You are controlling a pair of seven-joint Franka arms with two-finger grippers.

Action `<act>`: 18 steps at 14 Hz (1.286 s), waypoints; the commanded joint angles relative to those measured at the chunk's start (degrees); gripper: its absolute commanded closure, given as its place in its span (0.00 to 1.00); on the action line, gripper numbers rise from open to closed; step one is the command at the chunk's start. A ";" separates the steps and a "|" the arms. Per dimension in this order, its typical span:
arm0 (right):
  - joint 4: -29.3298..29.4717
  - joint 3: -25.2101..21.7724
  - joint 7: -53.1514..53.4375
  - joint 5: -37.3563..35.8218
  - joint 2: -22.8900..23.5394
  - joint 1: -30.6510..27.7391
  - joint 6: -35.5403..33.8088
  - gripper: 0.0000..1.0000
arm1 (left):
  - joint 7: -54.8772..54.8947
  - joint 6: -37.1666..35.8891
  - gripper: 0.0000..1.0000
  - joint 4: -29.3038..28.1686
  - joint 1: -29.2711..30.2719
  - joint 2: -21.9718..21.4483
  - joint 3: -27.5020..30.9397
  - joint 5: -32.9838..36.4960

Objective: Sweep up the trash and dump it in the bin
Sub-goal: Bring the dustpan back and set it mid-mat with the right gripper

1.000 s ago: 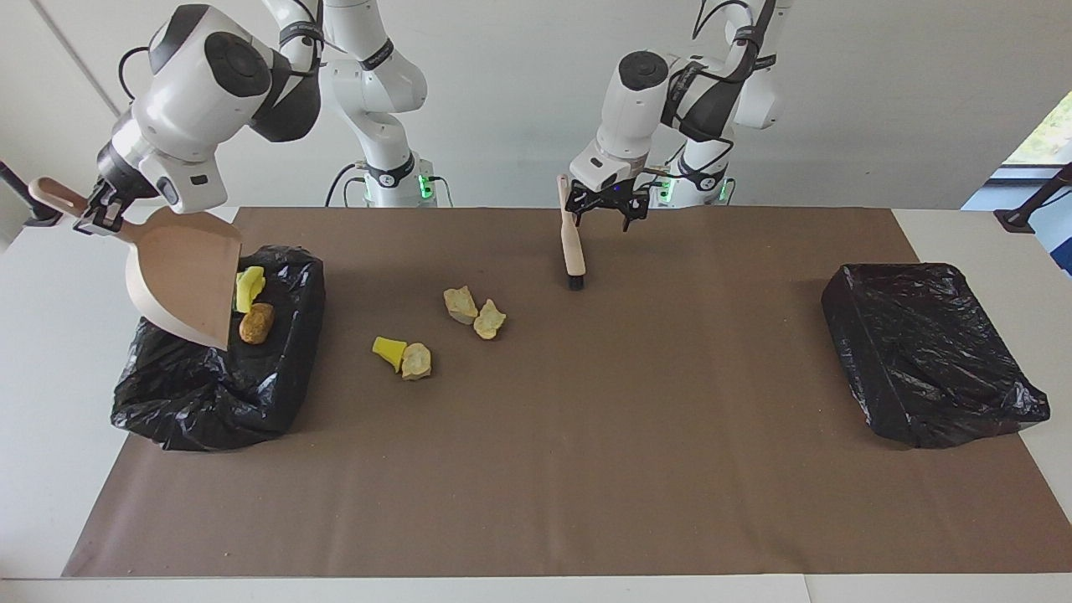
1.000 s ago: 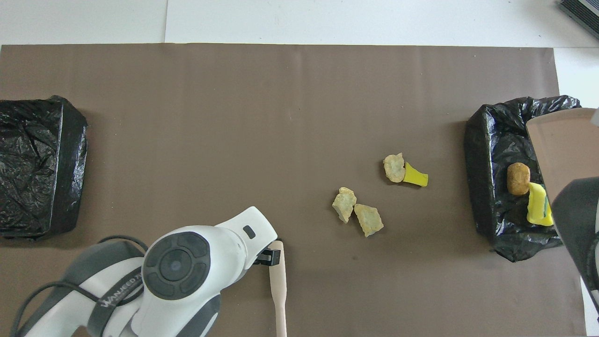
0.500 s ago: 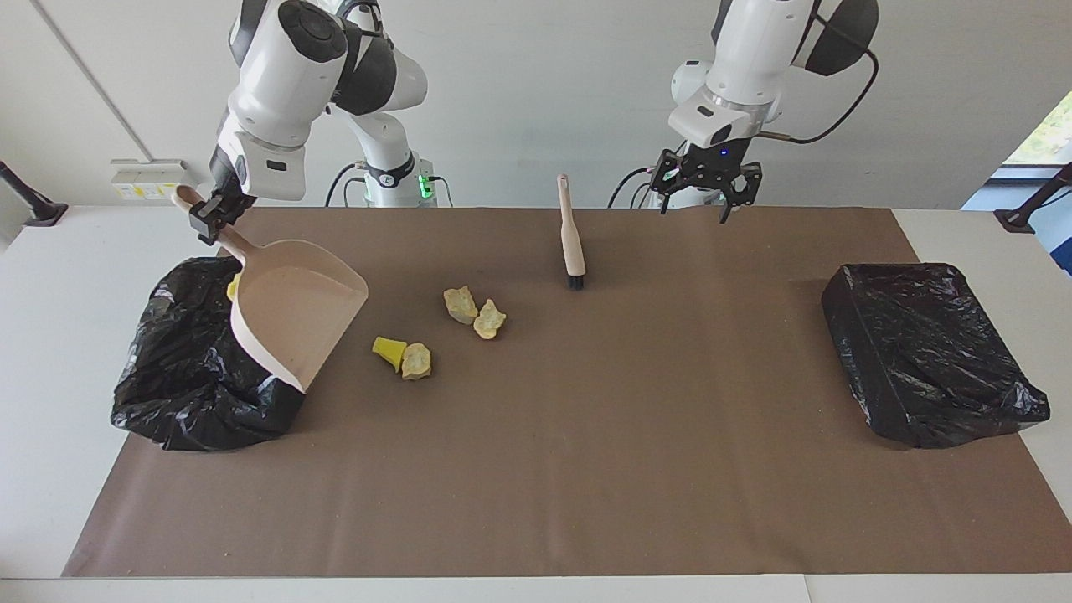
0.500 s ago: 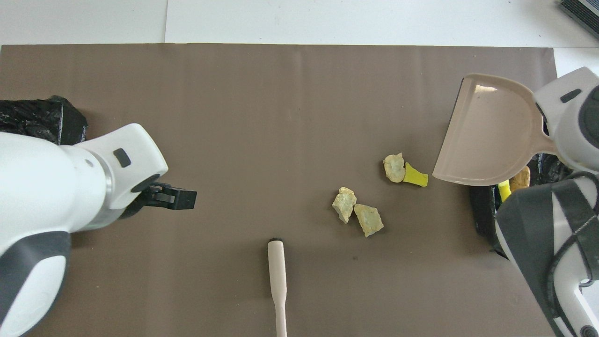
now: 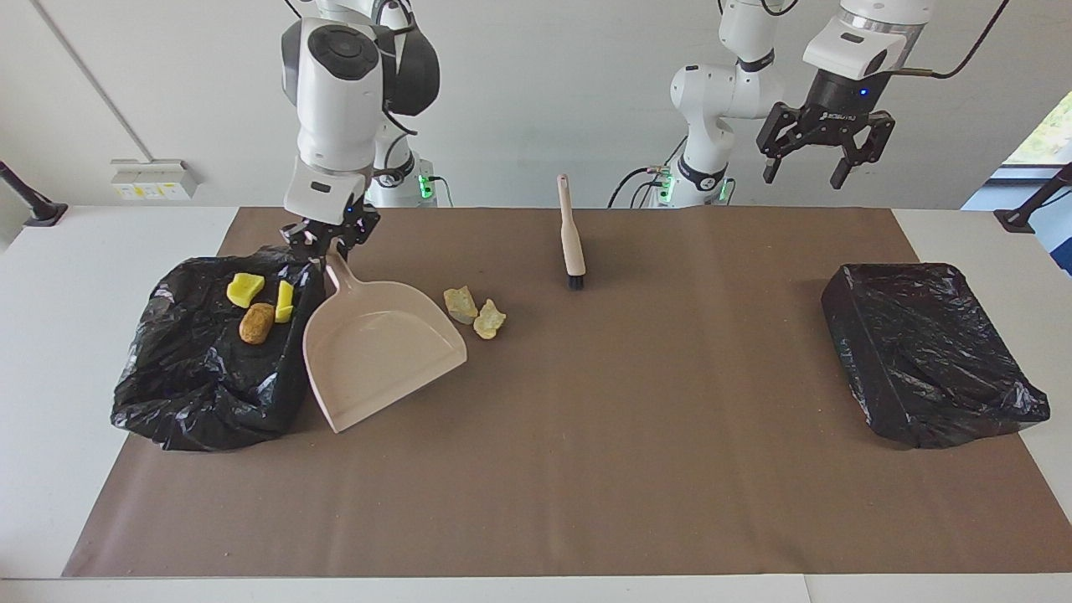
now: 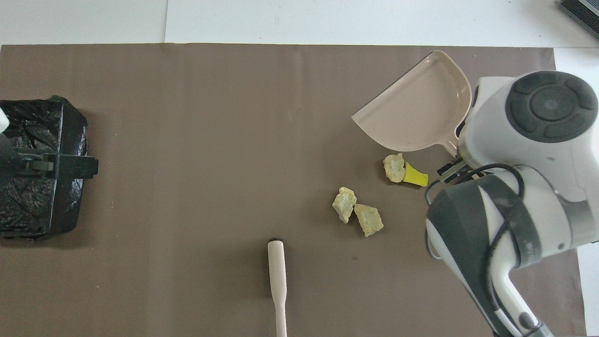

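My right gripper (image 5: 328,243) is shut on the handle of a beige dustpan (image 5: 377,347). It holds the pan, tilted, over the mat beside the black-bagged bin (image 5: 193,394) at the right arm's end. That bin holds two yellow pieces (image 5: 244,289) and a brown piece (image 5: 256,323). Two pale scraps (image 5: 474,311) lie on the mat beside the pan. One more pale scrap (image 6: 394,167) and a yellow one (image 6: 415,175) show only in the overhead view. The brush (image 5: 572,234) lies free on the mat near the robots. My left gripper (image 5: 825,159) is open, empty and raised high.
A second black-bagged bin (image 5: 930,352) sits at the left arm's end of the brown mat (image 5: 636,469). The left gripper hides part of it in the overhead view (image 6: 70,166). The right arm hides the other bin in that view.
The right arm swung the dustpan away from over the bin to beside the scraps. The left gripper left the brush, rose and moved toward the bin at its own end.
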 commanded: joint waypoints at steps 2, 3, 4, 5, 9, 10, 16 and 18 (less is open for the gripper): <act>13.39 0.61 26.37 7.46 14.37 7.22 4.31 1.00 | 0.79 -3.03 0.00 6.29 2.05 4.82 0.28 0.51; 15.86 0.61 31.30 8.71 17.36 8.89 5.89 1.00 | 1.92 -4.09 0.00 7.25 3.01 5.26 0.29 0.51; 17.62 0.61 35.00 8.89 19.74 10.82 7.48 1.00 | 3.58 -4.45 0.00 8.13 3.20 6.14 0.37 0.51; 18.77 0.61 38.43 8.98 22.20 12.58 9.58 1.00 | 4.47 -4.71 0.00 8.75 4.15 6.49 0.46 0.51; 25.63 0.70 52.43 11.26 30.91 18.04 14.86 1.00 | 9.21 -7.60 0.00 10.60 6.97 7.55 0.38 0.43; 24.77 0.79 52.62 13.96 30.93 18.57 17.31 1.00 | 10.10 -8.40 0.00 10.60 7.41 8.25 0.20 0.51; 15.19 0.79 52.97 14.96 30.39 20.51 26.03 0.91 | 10.28 -8.41 0.00 11.31 8.03 7.90 -0.33 0.60; 12.91 0.79 53.06 14.61 30.22 20.95 27.18 0.68 | 9.58 -7.26 0.00 10.61 8.03 6.77 -0.33 0.34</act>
